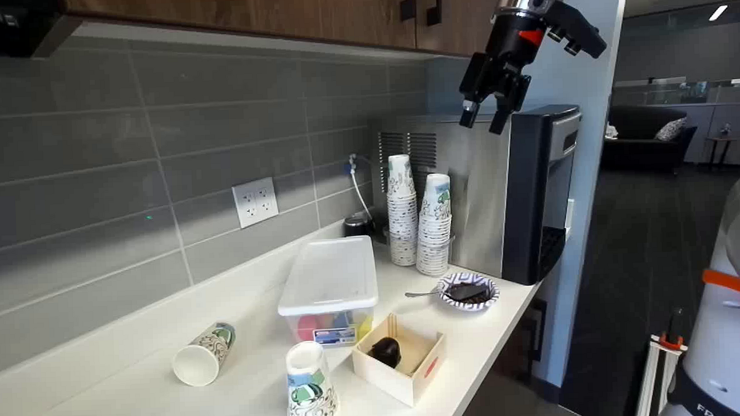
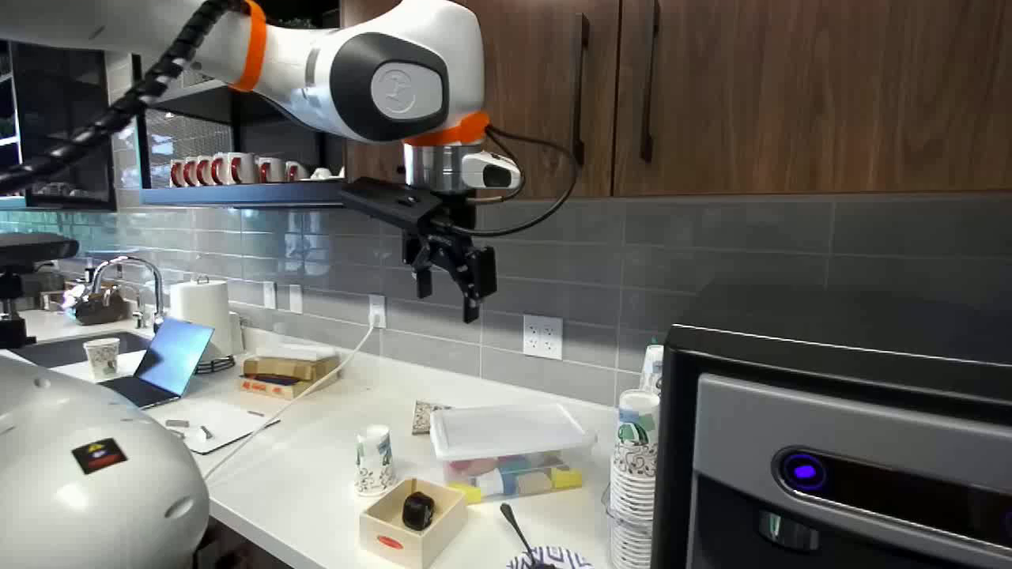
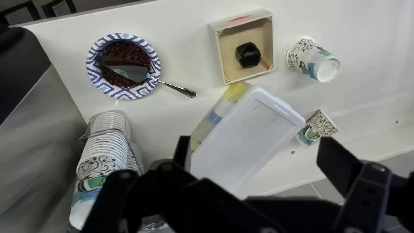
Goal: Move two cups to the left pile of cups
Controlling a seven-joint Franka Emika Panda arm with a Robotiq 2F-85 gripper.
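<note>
A white paper cup (image 1: 311, 388) with green and dark print stands upside down on the counter; I cannot tell whether another is nested in it. It also shows in the wrist view (image 3: 307, 60). A similar cup (image 1: 207, 354) lies on its side by the wall, its mouth open; it shows in the wrist view (image 3: 318, 126). No short pile shows. The piles in view are two tall stacks, a left one (image 1: 403, 231) and a right one (image 1: 434, 230). My gripper (image 1: 483, 123) is open and empty, high above the counter; its fingers (image 3: 258, 147) are wide apart.
A lidded plastic bin (image 1: 332, 271) stands between the loose cups and the stacks. An open wooden box (image 1: 428, 375) holds a dark object. A patterned bowl (image 1: 493, 293) holds a utensil. The steel machine (image 1: 478, 210) stands beside the stacks. Cabinets (image 1: 277, 14) hang above.
</note>
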